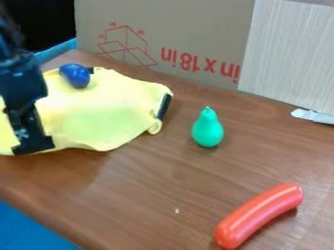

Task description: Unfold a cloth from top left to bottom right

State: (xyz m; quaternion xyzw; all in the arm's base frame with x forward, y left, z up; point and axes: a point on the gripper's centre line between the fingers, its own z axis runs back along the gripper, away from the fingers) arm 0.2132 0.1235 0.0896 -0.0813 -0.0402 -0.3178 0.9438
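Note:
A pale yellow cloth lies spread over the table's left part, its surface gently wrinkled. A dark patch marks its right edge, and the lower right corner is curled into a small roll. My black gripper hangs over the cloth's lower left, low down near its front edge, and covers part of the cloth there. Whether it holds any fabric is unclear.
A dark blue toy rests on the cloth's upper part. Right of the cloth stands a green pear; a red sausage-shaped toy lies at the lower right. Cardboard borders the wooden table behind, with a whitish object nearby.

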